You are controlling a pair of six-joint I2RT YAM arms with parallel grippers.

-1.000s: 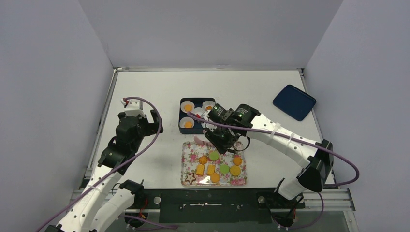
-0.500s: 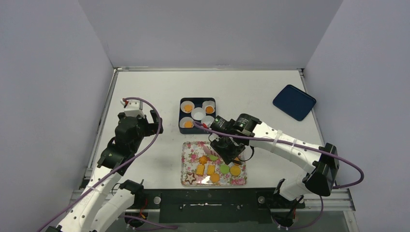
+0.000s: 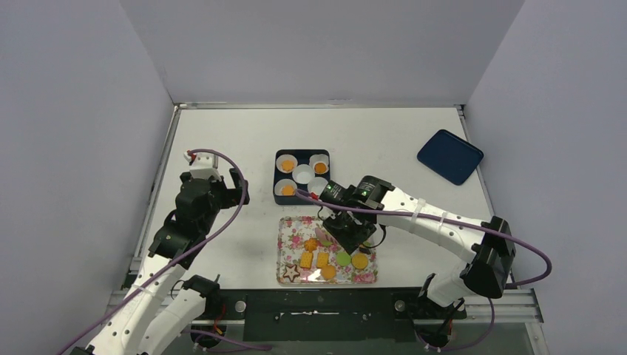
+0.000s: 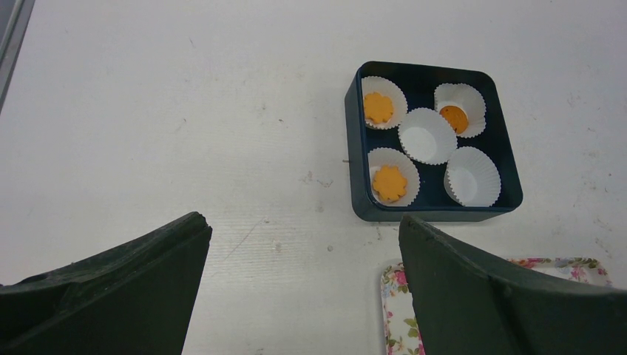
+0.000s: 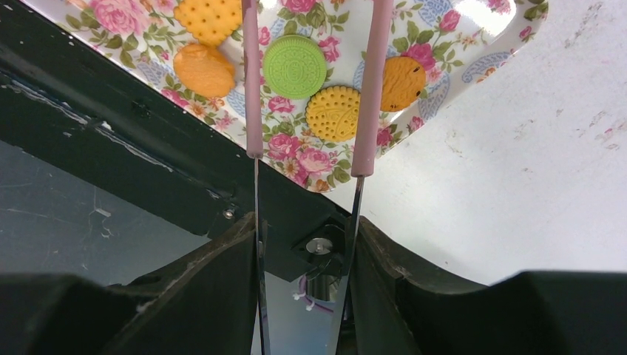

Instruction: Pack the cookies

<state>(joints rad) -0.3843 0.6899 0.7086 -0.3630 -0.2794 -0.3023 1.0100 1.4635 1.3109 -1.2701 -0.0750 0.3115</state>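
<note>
1. A dark blue square box sits mid-way across the white desk and holds five white pleated paper cups.
2. The far-left and near-left cups each hold an orange flower-shaped cookie. The far-right cup holds an orange round cookie. The centre and near-right cups are empty.
3. Just nearer than the box lies a rectangular floral-print tray. It carries a dark brown star cookie at its near-left corner, orange square cookies, more orange rounds and light green round cookies.
4. The right pincer hangs over the tray, clamped on pink-sleeved metal tweezers. The tweezer arms stand apart with a green cookie showing between them. Their tips are out of view, so I cannot tell whether they hold anything.
5. The left pincer is spread wide and grips nothing, above the desk left of the box.
6. A dark blue flat lid lies at the far right.
</note>
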